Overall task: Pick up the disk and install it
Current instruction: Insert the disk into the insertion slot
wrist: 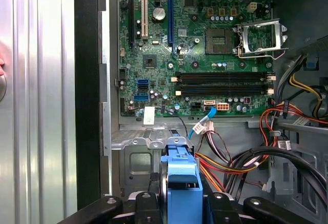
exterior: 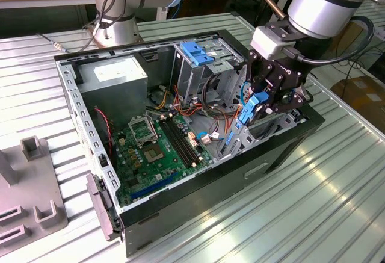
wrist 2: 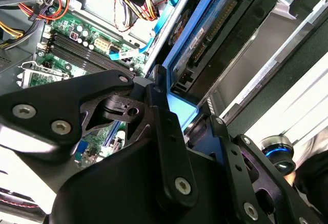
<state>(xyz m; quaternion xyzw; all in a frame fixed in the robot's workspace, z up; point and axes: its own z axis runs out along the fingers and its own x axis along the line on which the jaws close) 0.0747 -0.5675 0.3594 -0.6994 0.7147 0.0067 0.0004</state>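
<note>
- The disk (exterior: pixel 239 124) is clamped in my end effector (exterior: pixel 260 102). It is a flat slab in a blue plastic carrier, standing on edge and tilted.
- Its lower end reaches down inside the open computer case (exterior: pixel 180 215), close to the case wall on the exterior view's right.
- In the second wrist view the disk (wrist 2: pixel 205 34) shows a smooth blue frame around a dark edge with a strip of circuit board. The carrier's blue tab sits between my matte black fingers (wrist 2: pixel 165 131).
- In the first wrist view the blue carrier (wrist: pixel 182 170) rises straight out of my end effector (wrist: pixel 182 206), above a bare sheet-metal bay floor.
- Just beside the disk lie bundles of orange, red, yellow and black cables (exterior: pixel 207 109).
- The green motherboard (exterior: pixel 156 148) lies flat on the case floor, with long black memory slots (wrist: pixel 223 83) and a square metal-framed processor socket (wrist: pixel 259 37).
- Farther back stand a metal drive cage with a blue plastic top (exterior: pixel 201 55) and a grey boxy power supply with a white label (exterior: pixel 117 76).
- The black steel case rests on a ribbed aluminium table (exterior: pixel 301 215). A grey blocky fixture (exterior: pixel 30 197) sits well apart at the exterior view's left.
</note>
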